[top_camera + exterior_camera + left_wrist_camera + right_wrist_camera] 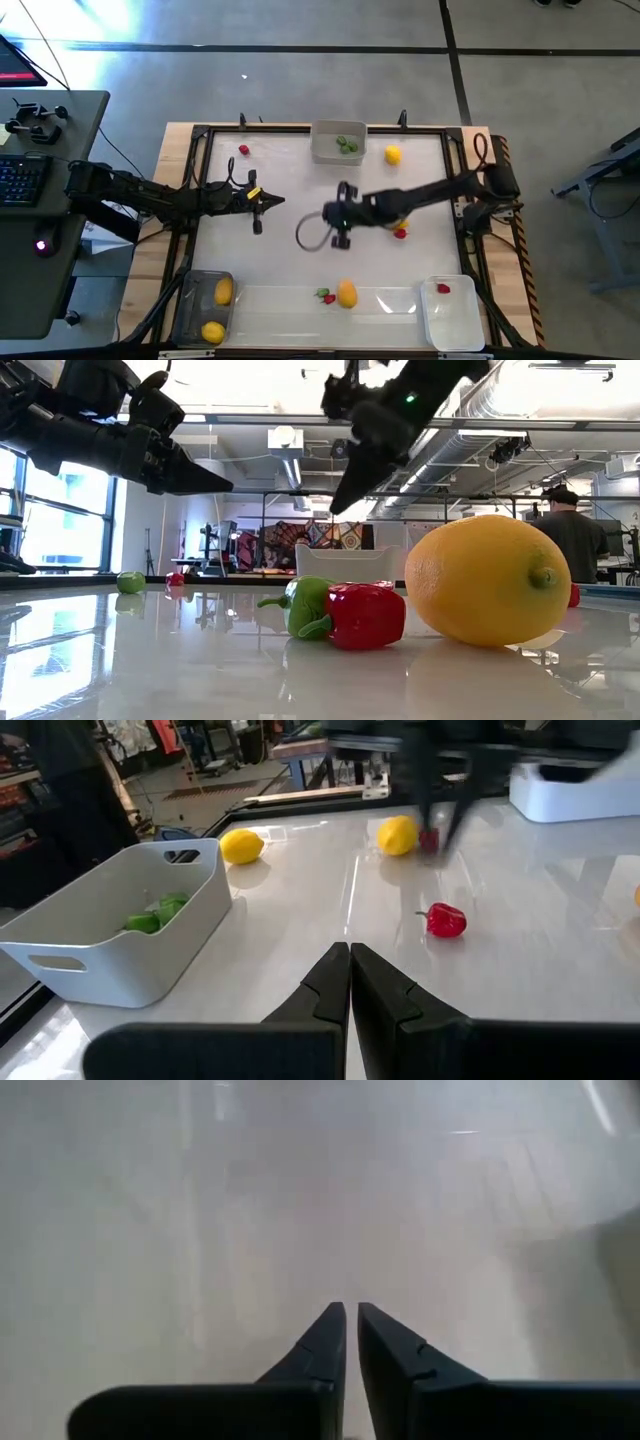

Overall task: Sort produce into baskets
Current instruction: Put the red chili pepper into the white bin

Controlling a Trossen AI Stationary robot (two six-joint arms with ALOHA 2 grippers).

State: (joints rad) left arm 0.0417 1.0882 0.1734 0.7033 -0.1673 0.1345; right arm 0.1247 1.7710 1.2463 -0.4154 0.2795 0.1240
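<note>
1. The right gripper hangs over the middle of the bench. Its fingers are nearly together with nothing between them, so it carries no produce. The wrist view shows only blank benchtop ahead.

2. The left gripper waits left of centre, raised off the bench, fingers closed and empty. It points towards the middle, clear of the right arm's reach.

3. The baskets sit at the bench edges, which leaves the middle free for picking:
   - The grey bin at the far edge holds green pieces.
   - The dark clear bin at the near left corner holds two lemons.
   - The white bin at the near right corner holds one red piece.
   That looks like sorting by colour.

4. Produce still loose:
   - a lemon beside the grey bin;
   - a red piece near the far left;
   - two red pieces and something yellow just under the right arm;
   - a lemon, a red pepper and a green pepper bunched by the near edge.

5. My judgement: the sort is partway done, and the right gripper is between picks.
</note>
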